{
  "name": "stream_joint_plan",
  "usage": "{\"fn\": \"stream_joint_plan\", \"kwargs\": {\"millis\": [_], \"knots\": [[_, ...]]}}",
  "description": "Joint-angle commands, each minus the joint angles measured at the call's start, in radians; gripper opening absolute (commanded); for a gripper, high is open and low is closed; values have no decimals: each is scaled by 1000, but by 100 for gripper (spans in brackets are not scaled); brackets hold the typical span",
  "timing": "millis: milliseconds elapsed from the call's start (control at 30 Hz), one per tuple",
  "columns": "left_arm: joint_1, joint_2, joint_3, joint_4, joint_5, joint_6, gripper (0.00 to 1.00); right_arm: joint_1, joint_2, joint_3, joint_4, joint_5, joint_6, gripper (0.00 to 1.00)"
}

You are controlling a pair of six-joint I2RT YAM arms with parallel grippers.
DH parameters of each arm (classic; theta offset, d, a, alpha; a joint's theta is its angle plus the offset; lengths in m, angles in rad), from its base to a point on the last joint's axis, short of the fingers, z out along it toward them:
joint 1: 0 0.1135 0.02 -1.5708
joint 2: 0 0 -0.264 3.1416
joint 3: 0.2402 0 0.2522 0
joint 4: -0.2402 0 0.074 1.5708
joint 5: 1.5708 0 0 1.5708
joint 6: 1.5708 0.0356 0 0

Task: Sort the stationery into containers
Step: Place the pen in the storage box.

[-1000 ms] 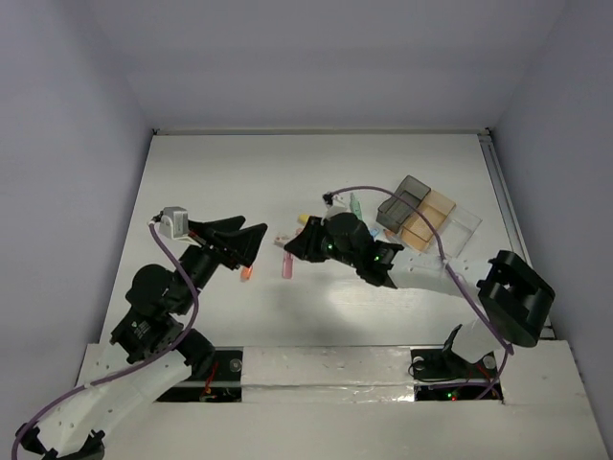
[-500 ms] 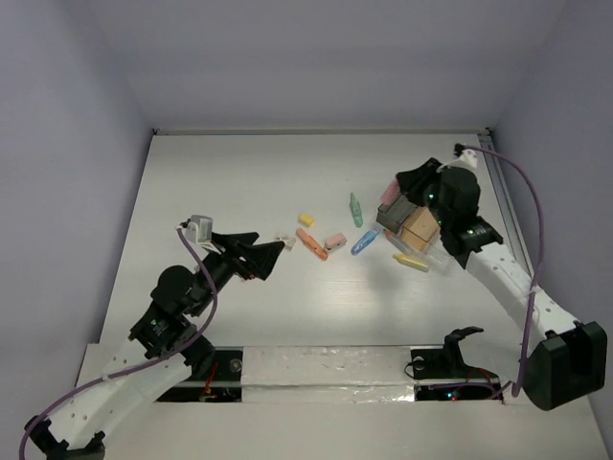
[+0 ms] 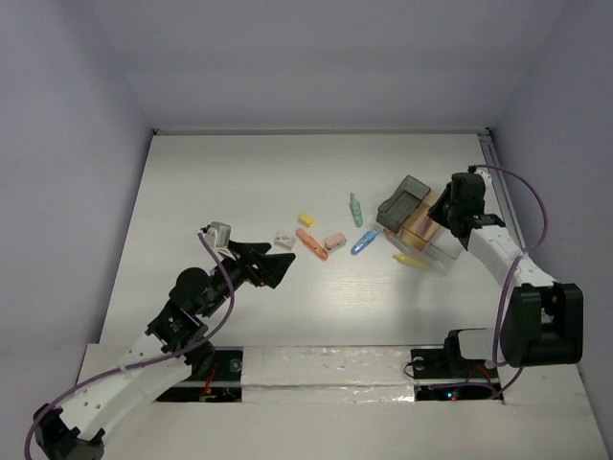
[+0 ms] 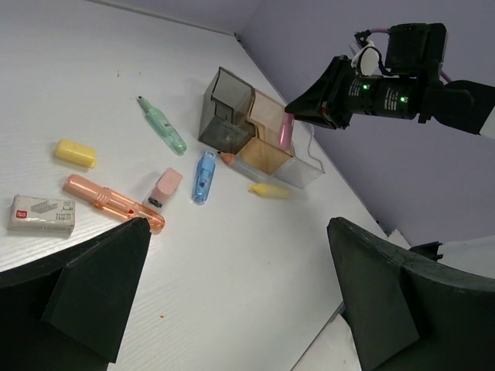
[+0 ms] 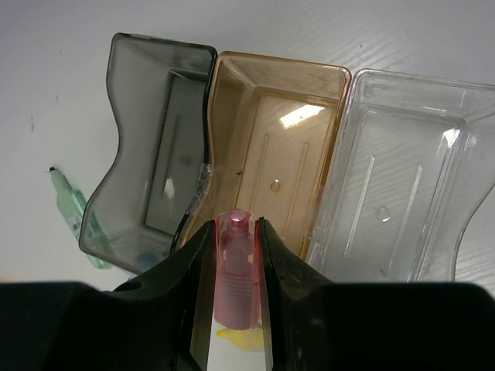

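Top view first. Three joined bins sit at the right of the table [image 3: 211,172]: smoky bin [image 3: 403,199], tan bin [image 3: 418,233], clear bin [image 3: 452,244]. Eight loose pieces lie on the white surface: green piece [image 3: 355,209], yellow stub [image 3: 306,219], grey-white block [image 3: 284,240], orange piece [image 3: 311,244], short pink piece [image 3: 334,241], blue piece [image 3: 363,242], yellow marker [image 3: 410,260] and orange-tipped clear piece. The right gripper [image 3: 436,222] reaches over the bins with the held pink piece [image 3: 428,226] at its tip, by the tan one; its axis is too small to read here. The left gripper [image 3: 283,268] sits just beside the grey-white block, jaws spread wide, nothing in them.

Over to the left wrist. Its dark fingers [image 4: 100,286] frame the same eight: green piece [image 4: 161,127], yellow stub [image 4: 75,153], orange piece [image 4: 112,202], grey-white block [image 4: 42,216], short pink piece [image 4: 165,188], blue piece [image 4: 203,176], yellow marker [image 4: 267,189], orange-tipped clear piece. Beyond them the held pink piece [image 4: 288,131] stands nearly upright under the right gripper [image 4: 292,114], its lower end over the tan bin [image 4: 267,151], which sits between the smoky bin [image 4: 224,108] and the clear bin [image 4: 305,171]. Whether it touches the rim, I cannot tell.

Right wrist now. The right gripper [image 5: 234,232] is clamped on the held pink piece [image 5: 234,286], one finger on each side. The long axis runs straight up the frame and the rounded end points at the tan bin [image 5: 271,116]. The smoky bin [image 5: 147,147] is to its left and the clear bin [image 5: 402,178] to its right, so three bins again. The green piece [image 5: 73,209] lies outside the smoky bin.
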State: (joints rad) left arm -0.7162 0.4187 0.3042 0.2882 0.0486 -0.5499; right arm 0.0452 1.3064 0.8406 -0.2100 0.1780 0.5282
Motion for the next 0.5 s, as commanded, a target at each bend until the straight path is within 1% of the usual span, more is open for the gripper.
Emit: {"fn": "stream_joint_plan", "kwargs": {"millis": [0,167,267,300,333,367,433,467], "knots": [[3,-11,-20,85,17,21,99,-18,22,49,-8,29,-31,0],[3,-1,-36,103,17,30,99,-18,82,69,-12,6,-28,0],[3,6,-37,108,19,33,99,-18,100,83,-15,0,-22,20],[3,9,-37,109,19,33,99,-18,99,87,-19,2,-23,33],[3,11,-37,109,20,33,99,-18,91,97,-20,5,-27,39],[3,14,-39,112,22,33,99,-18,88,103,-23,8,-34,43],[3,23,-40,117,20,31,99,-18,80,120,-35,14,-40,46],[3,28,-39,117,22,31,99,-18,76,138,-48,14,-42,50]]}}
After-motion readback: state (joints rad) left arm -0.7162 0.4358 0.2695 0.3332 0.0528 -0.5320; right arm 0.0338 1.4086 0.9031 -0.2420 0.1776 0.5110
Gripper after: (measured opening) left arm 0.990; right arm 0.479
